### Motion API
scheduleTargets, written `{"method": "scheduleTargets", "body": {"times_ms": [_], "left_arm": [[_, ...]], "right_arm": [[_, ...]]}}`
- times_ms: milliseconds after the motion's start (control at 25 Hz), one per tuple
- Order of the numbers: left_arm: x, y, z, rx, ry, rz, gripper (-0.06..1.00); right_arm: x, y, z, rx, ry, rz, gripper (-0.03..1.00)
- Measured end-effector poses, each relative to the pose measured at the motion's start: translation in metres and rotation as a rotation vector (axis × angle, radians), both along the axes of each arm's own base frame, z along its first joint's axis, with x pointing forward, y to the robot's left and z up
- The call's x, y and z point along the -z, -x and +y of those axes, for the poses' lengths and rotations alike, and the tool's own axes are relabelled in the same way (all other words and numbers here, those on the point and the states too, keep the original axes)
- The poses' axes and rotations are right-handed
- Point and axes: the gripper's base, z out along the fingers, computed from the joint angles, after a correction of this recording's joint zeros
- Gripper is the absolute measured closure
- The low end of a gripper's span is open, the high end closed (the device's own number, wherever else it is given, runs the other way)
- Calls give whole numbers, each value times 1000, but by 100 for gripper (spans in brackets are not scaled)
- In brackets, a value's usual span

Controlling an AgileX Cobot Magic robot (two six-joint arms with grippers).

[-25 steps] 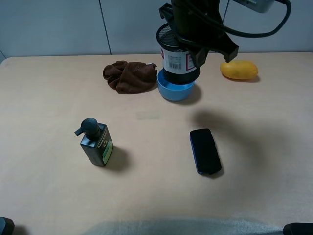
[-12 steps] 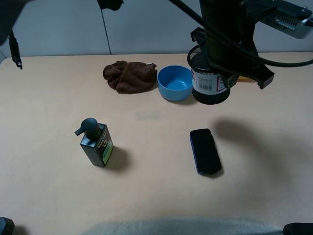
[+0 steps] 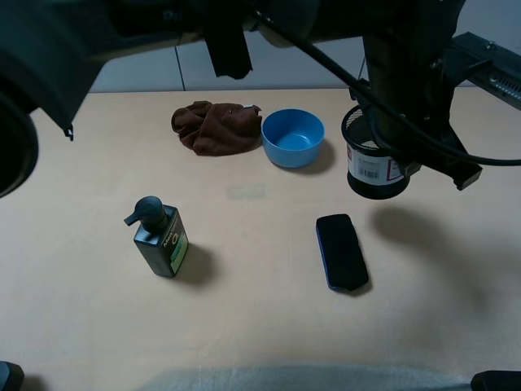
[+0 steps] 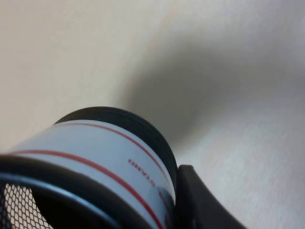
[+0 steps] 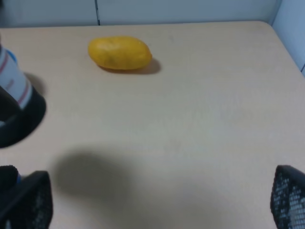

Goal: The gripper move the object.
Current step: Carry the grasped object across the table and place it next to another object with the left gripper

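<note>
pen cup [image 4: 95,143]: tilted, mesh rim nearest, red-striped white label | dark finger [image 4: 195,205]: touching cup's side, 4 o'clock | shadow [image 4: 200,90]: on table [image 4: 71,38], 1 o'clock of cup

Beige tabletop [image 3: 81,163] carries: crumpled brown cloth [image 3: 216,126] just beside round blue bowl [image 3: 293,137]; dark green pump bottle [image 3: 160,240], upright; flat black phone [image 3: 341,251], lying; yellow oval fruit [image 5: 119,53], well apart.

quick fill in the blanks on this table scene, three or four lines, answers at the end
1. The black robot hand holds the small round black wire-mesh pen cup, whose white label carries ___ print.
2. The round plastic bowl beside the crumpled brown cloth is ___.
3. The dark green bottle is topped by a ___.
4. The smooth oval fruit is ___.
Missing words: red; blue; pump; yellow.
</note>
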Motion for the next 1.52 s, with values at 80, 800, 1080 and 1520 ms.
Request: {"method": "scheduleTargets", "body": {"times_ms": [80, 800, 1080, 1520], "left_arm": [[5, 4, -5, 15, 8, -7, 82], [56, 31, -34, 88, -14, 20, 82], [72, 39, -40, 112, -35, 26, 82], [80, 41, -45, 121, -17, 5, 82]], "right_arm": [[0, 0, 0, 0, 0, 0, 27], [0, 0, 0, 0, -1, 1, 27], [0, 0, 0, -1, -2, 1, 27], [0, 0, 0, -1, -2, 0, 27]]}}
